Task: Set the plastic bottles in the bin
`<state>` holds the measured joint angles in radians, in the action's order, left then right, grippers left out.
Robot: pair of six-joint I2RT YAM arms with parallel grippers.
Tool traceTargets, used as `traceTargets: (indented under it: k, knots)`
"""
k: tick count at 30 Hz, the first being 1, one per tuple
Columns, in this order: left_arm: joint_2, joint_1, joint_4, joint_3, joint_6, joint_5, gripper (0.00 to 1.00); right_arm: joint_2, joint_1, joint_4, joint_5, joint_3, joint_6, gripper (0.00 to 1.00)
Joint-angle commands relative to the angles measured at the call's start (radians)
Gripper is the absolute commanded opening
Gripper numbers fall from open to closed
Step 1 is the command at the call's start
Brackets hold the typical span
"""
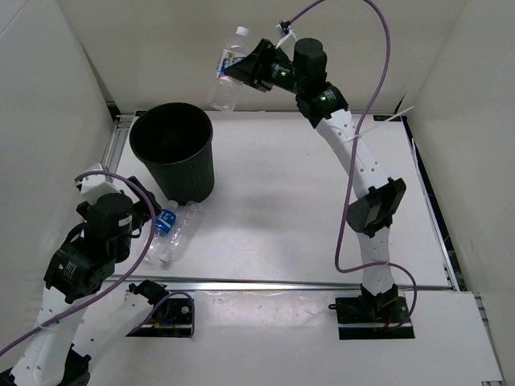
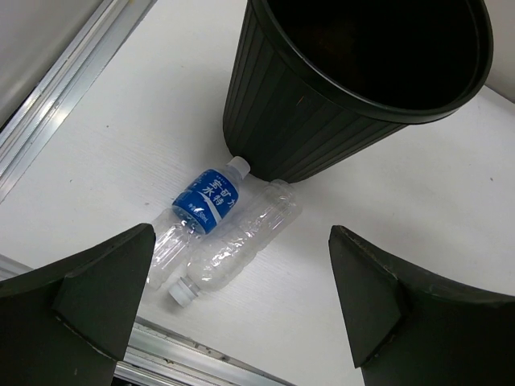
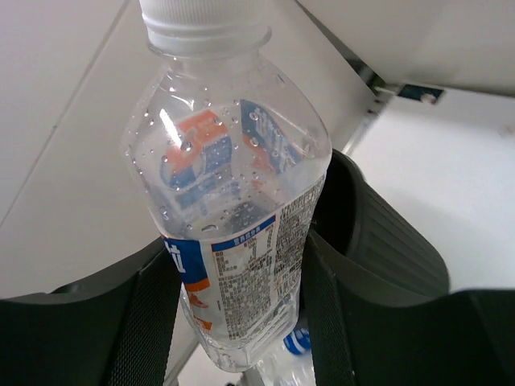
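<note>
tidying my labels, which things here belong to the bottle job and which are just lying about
Job: bin, held bottle, blue-labelled bottle, clear bottle beside it.
Just there: purple cables, aluminium rail.

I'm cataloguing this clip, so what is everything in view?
bin: one, black, left side of the table
blue-labelled bottle: one, clear, lying at the bin's near foot
plain bottle: one, clear, lying beside it
held bottle: one, clear with printed label, raised beyond the bin
table: one, white, underneath
left tool: one, black, open above the lying bottles
right tool: one, black, shut on the held bottle
</note>
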<state>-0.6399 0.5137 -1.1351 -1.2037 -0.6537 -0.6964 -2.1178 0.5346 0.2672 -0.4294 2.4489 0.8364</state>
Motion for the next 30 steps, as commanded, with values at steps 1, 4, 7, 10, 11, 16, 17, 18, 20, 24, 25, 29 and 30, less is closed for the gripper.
traceTargets:
  k: [1,4,7,10,11,16,17,18,20,24,25,29,30]
  knots:
    - [-0.020,-0.003,0.028,0.004,0.042,0.021,1.00,-0.050,0.059,-0.163,0.081,0.039,0.024,0.07]
    - [-0.041,-0.003,0.018,-0.023,0.051,0.021,1.00,-0.096,0.090,-0.209,0.139,0.059,0.000,0.07]
    - [-0.079,-0.003,-0.002,-0.069,0.063,0.041,1.00,-0.142,0.123,-0.259,0.150,0.078,-0.035,0.08]
    - [-0.109,-0.003,-0.040,-0.114,0.095,0.063,1.00,-0.163,0.175,-0.309,0.223,0.079,-0.141,0.13]
    - [-0.109,-0.003,-0.040,-0.114,0.107,0.063,1.00,-0.163,0.176,-0.318,0.224,0.079,-0.157,0.13]
    - [-0.109,-0.003,-0.051,-0.114,0.129,0.063,1.00,-0.176,0.212,-0.273,0.248,0.079,-0.233,0.35]
    - [-0.109,-0.003,-0.051,-0.114,0.129,0.063,1.00,-0.176,0.225,-0.261,0.248,0.079,-0.258,0.72]
    - [-0.109,-0.003,-0.042,-0.105,0.129,0.063,1.00,-0.176,0.225,-0.231,0.248,0.067,-0.296,0.88]
    - [-0.109,-0.003,-0.019,-0.105,0.129,0.063,1.00,-0.142,0.235,-0.200,0.262,0.067,-0.312,1.00]
    - [-0.109,-0.003,0.044,-0.056,0.129,0.052,1.00,-0.078,0.235,-0.079,0.325,0.053,-0.333,1.00]
    - [-0.109,-0.003,0.057,-0.056,0.146,0.066,1.00,-0.033,0.235,-0.057,0.343,0.041,-0.333,1.00]
    - [-0.170,-0.003,0.037,-0.027,0.169,0.116,1.00,0.120,0.235,0.027,0.478,-0.040,-0.347,1.00]
    - [-0.190,-0.003,0.017,-0.027,0.169,0.117,1.00,0.183,0.235,0.052,0.539,-0.050,-0.356,1.00]
